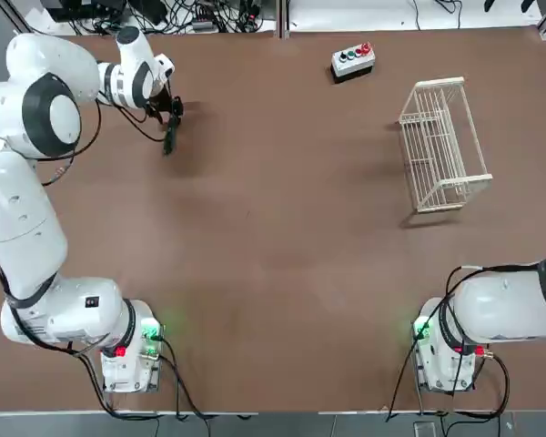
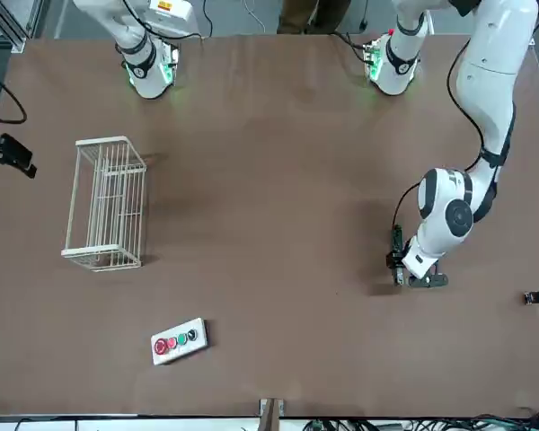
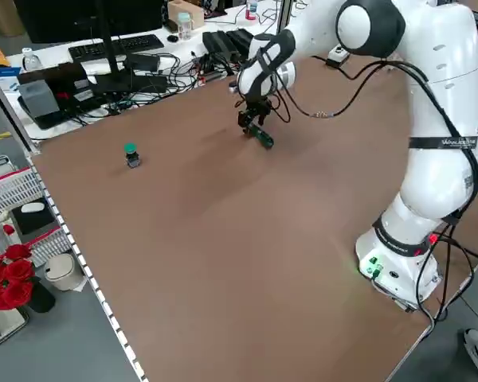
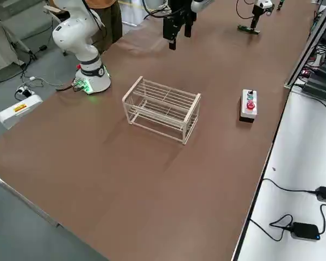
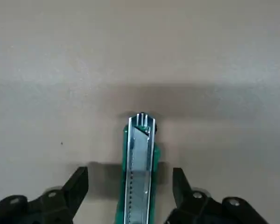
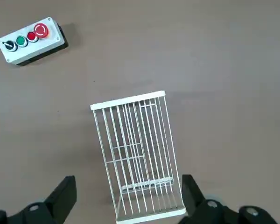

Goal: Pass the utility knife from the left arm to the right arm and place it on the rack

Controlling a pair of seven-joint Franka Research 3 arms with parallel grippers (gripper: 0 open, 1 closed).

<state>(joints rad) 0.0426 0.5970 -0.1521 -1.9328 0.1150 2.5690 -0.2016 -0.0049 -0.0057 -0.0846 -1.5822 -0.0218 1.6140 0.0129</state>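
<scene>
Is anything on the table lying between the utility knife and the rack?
Nothing visible does. The utility knife lies between the left gripper's fingers at the table's far left; bare tabletop runs across to the rack. The button box sits farther back, off that line.

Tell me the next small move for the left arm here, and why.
Probably finish closing the left gripper on the utility knife. The knife lies flat on the table, centred between the fingers, with gaps still showing on both sides, so nothing is gripped yet. Lifting should wait until the grip is made. The right gripper hangs open above the rack.
</scene>
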